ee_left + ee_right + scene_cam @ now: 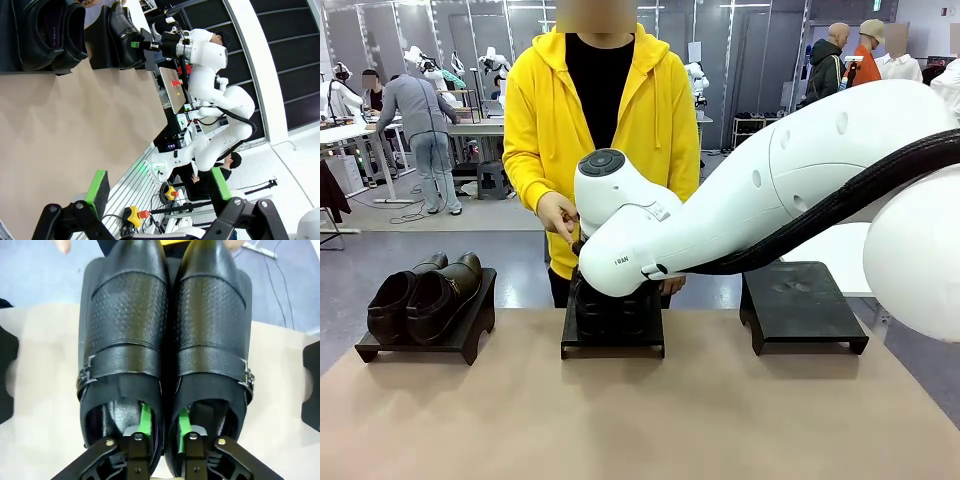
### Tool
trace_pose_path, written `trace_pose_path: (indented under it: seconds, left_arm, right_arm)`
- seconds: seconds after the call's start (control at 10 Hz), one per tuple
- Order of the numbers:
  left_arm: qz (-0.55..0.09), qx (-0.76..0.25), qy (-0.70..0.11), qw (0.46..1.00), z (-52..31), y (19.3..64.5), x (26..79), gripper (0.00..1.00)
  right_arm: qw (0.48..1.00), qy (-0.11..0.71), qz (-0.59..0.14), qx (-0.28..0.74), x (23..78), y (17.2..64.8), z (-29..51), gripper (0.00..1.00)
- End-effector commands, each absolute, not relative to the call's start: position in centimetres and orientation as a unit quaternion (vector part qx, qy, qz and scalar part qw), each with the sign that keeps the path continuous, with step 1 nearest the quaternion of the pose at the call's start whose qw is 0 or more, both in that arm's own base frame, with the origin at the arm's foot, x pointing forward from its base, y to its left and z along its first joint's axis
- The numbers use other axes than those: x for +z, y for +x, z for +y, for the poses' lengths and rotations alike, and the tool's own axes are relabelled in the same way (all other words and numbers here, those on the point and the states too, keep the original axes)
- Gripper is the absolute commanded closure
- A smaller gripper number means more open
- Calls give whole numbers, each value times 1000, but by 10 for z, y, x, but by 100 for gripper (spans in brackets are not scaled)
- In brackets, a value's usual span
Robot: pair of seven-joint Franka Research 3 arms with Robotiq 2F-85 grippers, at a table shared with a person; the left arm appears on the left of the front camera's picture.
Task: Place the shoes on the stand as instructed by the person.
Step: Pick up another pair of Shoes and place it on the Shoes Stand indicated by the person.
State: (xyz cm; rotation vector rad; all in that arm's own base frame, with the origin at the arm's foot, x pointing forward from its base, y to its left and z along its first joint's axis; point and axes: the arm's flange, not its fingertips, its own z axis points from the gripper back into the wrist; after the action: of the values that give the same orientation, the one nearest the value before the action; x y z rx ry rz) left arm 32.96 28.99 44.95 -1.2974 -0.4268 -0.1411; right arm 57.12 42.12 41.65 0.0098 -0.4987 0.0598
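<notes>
Right end effector: it points down into the pair of glossy black shoes; one green pad sits inside the opening of each shoe, and the two inner walls of the shoes stand between the pads. The fingers are close together, but whether they press the walls or have let go, I cannot tell.
Right arm: it comes from the right of the front view and reaches across to the middle, the wrist bent downward over the middle stand.
Glossy black shoes, place: side by side on the middle stand, touching each other, toes toward the person, heels toward the robot; each has a strap with a buckle.
Left end effector: its green fingers are spread wide with nothing between them; it hangs above the table, well apart from the shoes.
Second pair of shoes: duller dark pair, side by side on the left stand.
Right stand: dark, nothing on its top.
Person's hand: held near the wrist of the right arm, above the middle stand.
Person: in a yellow hoodie, standing at the far side of the table behind the middle stand.
</notes>
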Motion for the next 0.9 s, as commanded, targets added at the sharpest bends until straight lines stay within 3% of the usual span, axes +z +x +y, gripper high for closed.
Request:
trace_pose_path:
  seconds: [0.0,0.1,0.2,0.3,0.4,0.8]
  left_arm:
    - [-198,-68,-595,776,286,325,450,0]
    - [-198,-68,-595,776,286,325,450,0]
    - [-198,-68,-595,776,286,325,450,0]
    - [-198,-68,-595,776,286,325,450,0]
    - [-198,-68,-595,776,286,325,450,0]
    - [-198,-68,-595,776,286,325,450,0]
  right_arm:
    - [963,12,-268,9,425,565,421,29]
    - [963,14,-268,9,429,563,419,43]
    - [963,15,-269,6,431,563,417,0]
    - [963,16,-268,2,432,564,415,7]
    - [964,18,-266,-1,432,564,414,0]
    - [966,13,-257,20,435,572,418,0]
